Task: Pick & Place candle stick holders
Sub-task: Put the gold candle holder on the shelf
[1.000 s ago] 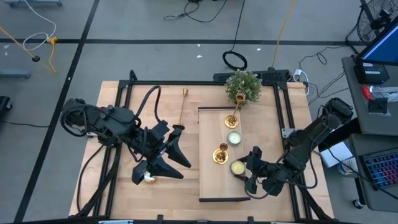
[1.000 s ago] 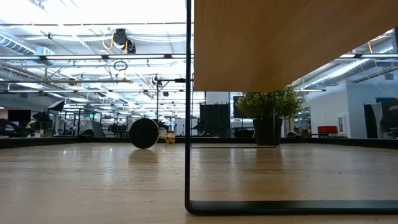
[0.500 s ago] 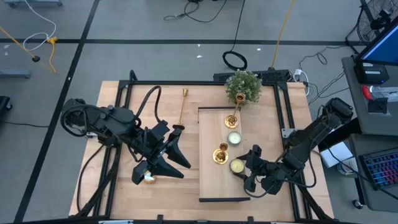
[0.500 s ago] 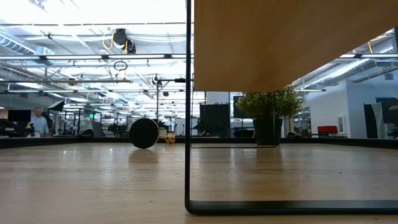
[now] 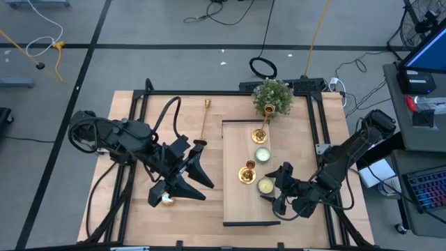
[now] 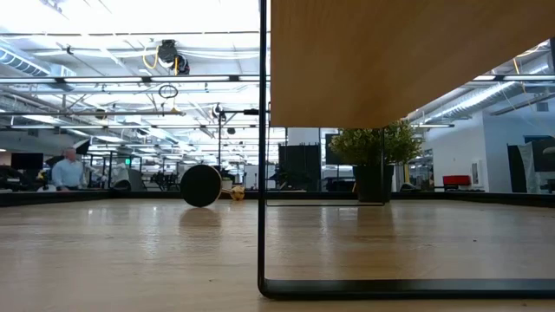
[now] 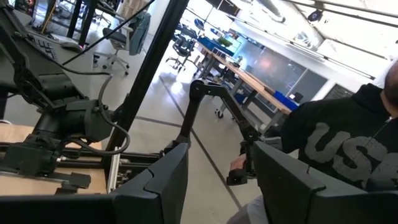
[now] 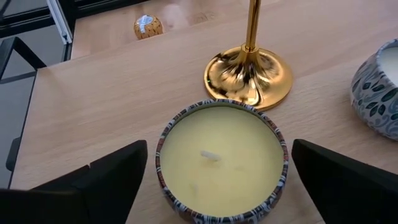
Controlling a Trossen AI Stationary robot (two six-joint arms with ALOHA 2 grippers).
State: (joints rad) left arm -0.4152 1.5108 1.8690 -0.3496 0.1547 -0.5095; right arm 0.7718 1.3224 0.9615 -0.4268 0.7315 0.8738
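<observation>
Wood table (image 5: 139, 209) on an open lab floor, a raised board (image 5: 237, 209) on its right half. Left gripper (image 5: 198, 148) sits mid-table, fingers (image 7: 283, 180) spread and empty; a tall gold holder (image 5: 203, 120) lies on its side beyond it near the far edge, apart from the board. On the board stand a holder (image 5: 260, 132) by the plant (image 5: 272, 96) and a short holder (image 5: 246, 173); right gripper (image 5: 274, 197) is wide open around a candle tin (image 8: 222, 160) near the short holder's base.

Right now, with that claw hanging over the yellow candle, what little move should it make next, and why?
Probably back the right gripper away from the patterned round candle tin, leaving it on the board: the open fingers straddle the tin, not the holder.
</observation>
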